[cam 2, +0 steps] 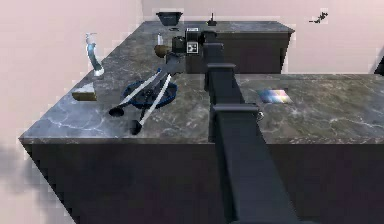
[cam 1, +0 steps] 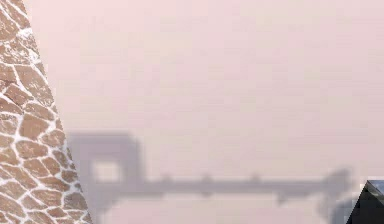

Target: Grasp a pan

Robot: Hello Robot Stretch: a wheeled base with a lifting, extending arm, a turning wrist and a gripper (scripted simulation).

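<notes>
Dark veined stone forms the countertop (cam 2: 320,120), an L-shaped run over dark cabinet fronts, set against pale pink walls. The arm (cam 2: 235,130) rises as a dark square bar from the arm side view's bottom edge and reaches out over the counter. At its far end stand two white marker squares (cam 2: 192,40). Left of them sits the gripper (cam 2: 132,112), its thin fingers (cam 2: 148,108) slanting down toward the view's left.

Pincer state: cannot be determined from these views.

The pan (cam 2: 165,97), a dark round flat form, lies on the counter at or behind the fingers. Whether there is contact, and whether anything is held, cannot be told.

Noted on the same surface:
- a pale translucent bottle-like item (cam 2: 93,55), upright near the left edge
- a brownish block (cam 2: 85,97) near it
- a shiny flat item (cam 2: 272,97) right of the arm
- a dark bowl-shaped vessel (cam 2: 168,16) on the far run

Forward view: a pink wall (cam 1: 220,80), a brown stone-patterned surface (cam 1: 25,130) along the left, and a dark object (cam 1: 370,200) in the bottom right corner.
</notes>
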